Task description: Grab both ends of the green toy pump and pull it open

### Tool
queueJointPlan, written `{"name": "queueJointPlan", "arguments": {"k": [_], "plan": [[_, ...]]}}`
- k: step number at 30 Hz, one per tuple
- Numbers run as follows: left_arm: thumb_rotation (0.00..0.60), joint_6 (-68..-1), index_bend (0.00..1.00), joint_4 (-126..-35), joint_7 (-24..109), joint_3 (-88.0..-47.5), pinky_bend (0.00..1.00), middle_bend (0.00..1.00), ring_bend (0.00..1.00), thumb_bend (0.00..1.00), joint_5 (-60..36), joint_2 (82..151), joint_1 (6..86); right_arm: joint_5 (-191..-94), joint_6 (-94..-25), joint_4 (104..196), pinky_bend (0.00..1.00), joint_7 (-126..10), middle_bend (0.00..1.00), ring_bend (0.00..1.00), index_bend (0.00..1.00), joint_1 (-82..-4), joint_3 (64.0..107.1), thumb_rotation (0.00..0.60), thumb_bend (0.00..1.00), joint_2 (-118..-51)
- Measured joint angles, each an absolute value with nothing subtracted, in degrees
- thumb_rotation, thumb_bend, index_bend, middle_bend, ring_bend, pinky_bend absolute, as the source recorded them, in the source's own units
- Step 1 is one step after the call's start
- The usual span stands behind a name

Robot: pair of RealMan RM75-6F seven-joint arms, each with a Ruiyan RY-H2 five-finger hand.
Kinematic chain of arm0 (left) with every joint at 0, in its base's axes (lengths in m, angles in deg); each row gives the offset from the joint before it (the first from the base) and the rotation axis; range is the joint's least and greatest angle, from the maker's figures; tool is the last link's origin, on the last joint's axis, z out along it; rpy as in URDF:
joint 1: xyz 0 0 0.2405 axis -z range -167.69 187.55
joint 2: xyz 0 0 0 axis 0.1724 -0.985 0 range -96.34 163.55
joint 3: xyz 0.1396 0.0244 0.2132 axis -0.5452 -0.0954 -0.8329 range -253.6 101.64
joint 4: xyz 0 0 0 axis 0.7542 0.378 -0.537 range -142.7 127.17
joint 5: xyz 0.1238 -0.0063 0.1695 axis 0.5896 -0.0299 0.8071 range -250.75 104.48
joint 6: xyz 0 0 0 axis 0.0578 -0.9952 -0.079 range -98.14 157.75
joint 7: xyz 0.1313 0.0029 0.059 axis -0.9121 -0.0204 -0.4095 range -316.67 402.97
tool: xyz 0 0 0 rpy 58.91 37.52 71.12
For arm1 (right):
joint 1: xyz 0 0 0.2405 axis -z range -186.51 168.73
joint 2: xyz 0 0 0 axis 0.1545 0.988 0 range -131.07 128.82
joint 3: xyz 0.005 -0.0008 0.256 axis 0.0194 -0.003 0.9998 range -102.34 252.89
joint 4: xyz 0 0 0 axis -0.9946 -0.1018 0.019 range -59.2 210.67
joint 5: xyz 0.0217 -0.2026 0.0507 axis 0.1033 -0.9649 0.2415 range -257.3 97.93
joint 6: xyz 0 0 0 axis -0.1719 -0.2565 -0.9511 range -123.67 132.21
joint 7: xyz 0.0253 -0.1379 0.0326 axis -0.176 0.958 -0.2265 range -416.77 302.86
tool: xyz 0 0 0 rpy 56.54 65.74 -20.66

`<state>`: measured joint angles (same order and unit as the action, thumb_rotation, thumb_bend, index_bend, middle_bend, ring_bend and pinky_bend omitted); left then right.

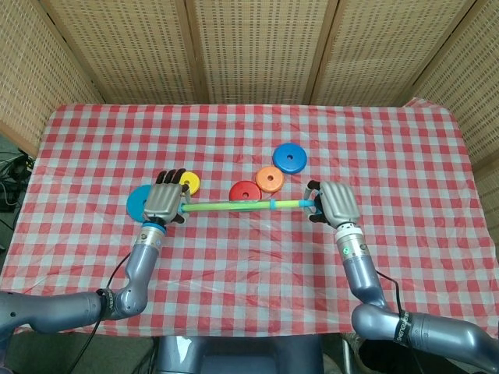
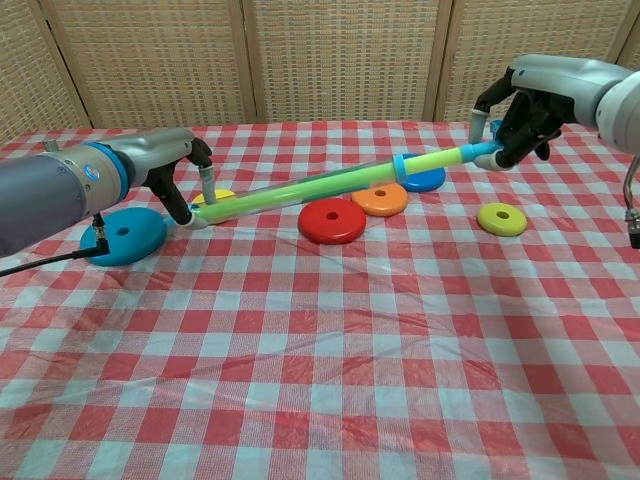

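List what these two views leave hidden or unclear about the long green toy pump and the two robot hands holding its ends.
- Head view: left hand covers its end of the green toy pump; the grip beneath is hidden.
- Head view: right hand likewise hides the other end.
- Chest view: the left hand and pump hide most of the flat yellow ring.
- Both views: whether the pump is fully extended cannot be told.

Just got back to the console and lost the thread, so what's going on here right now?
The robot holds the green toy pump off the checkered table, with the left hand gripping one end and the right hand gripping the other. The pump looks drawn out, a thinner rod showing past its blue collar. Coloured discs lie beneath and around it, including a red disc.
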<state>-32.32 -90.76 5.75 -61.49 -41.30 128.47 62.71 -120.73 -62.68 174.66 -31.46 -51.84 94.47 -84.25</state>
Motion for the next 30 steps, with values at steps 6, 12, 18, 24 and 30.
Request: {"name": "queueJointPlan", "arguments": {"k": [6,12,18,24,30], "plan": [[0.600,-33.8,0.51,-92.1,5.8,-61.5,0.00,0.00,0.00,0.27,-40.3,127.9,62.0,-120.6,-62.7,174.0,0.72,-31.8,1.00,0.96,0.73,-51.8,94.5,0.600,0.58,-84.0],[0.600,-36.1,0.51,-96.8,5.7,-61.9,0.00,0.00,0.00,0.27,-39.4,125.3,60.3,-120.1,-62.4,172.8,0.72,-32.0,1.00,0.96,0.73,-52.0,95.0,0.600,0.58,-83.8],[0.600,-37.9,0.52,-99.5,7.7,-63.4,0.00,0.00,0.00,0.27,-36.4,123.0,57.3,-119.8,-62.1,170.7,0.72,-32.3,1.00,0.97,0.73,-52.0,94.9,0.600,0.57,-83.7],[0.600,-39.2,0.52,-100.3,10.9,-65.3,0.00,0.00,0.00,0.27,-32.2,120.6,54.0,-119.0,-61.6,167.9,0.72,-33.0,1.00,0.97,0.73,-51.4,94.6,0.600,0.57,-83.6],[0.600,-38.7,0.52,-99.3,12.6,-66.4,0.00,0.00,0.00,0.27,-31.2,118.7,51.9,-118.0,-61.0,165.5,0.72,-33.5,1.00,0.96,0.73,-50.9,94.6,0.600,0.57,-83.3]]}}
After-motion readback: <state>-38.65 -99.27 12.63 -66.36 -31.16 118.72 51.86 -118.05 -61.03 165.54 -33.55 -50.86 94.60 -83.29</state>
